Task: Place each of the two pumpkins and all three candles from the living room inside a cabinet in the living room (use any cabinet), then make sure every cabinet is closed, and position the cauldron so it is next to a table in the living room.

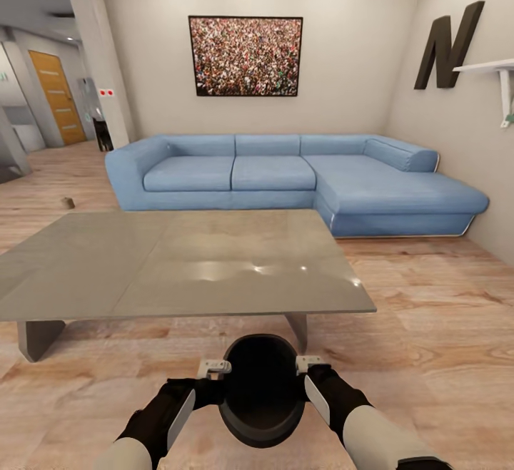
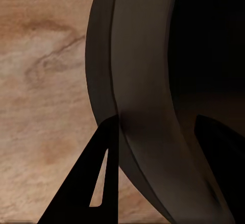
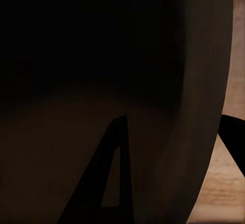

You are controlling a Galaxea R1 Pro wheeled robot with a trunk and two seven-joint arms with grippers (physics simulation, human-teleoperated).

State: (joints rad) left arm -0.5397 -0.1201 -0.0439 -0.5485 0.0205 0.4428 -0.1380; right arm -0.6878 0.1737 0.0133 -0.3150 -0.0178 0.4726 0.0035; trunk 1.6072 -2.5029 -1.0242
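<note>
A living room with pale wood floor [image 1: 442,313], a long blue corner sofa [image 1: 300,177] against the far wall and a framed crowd picture [image 1: 245,55] above it. In front of the robot stands the low grey table [image 1: 178,263]; just short of its near edge, the black cauldron [image 1: 263,388] hangs between both arms, mouth facing the camera. The left gripper [image 1: 213,369] and right gripper [image 1: 311,366] each straddle the rim, one finger inside and one outside, closed on the pot's wall, as both wrist views confirm. A small dark object [image 1: 68,202], too small to identify, lies on the floor far left. The cauldron step appears in hand: next, lower it upright to the floor beside the table and release.
</note>
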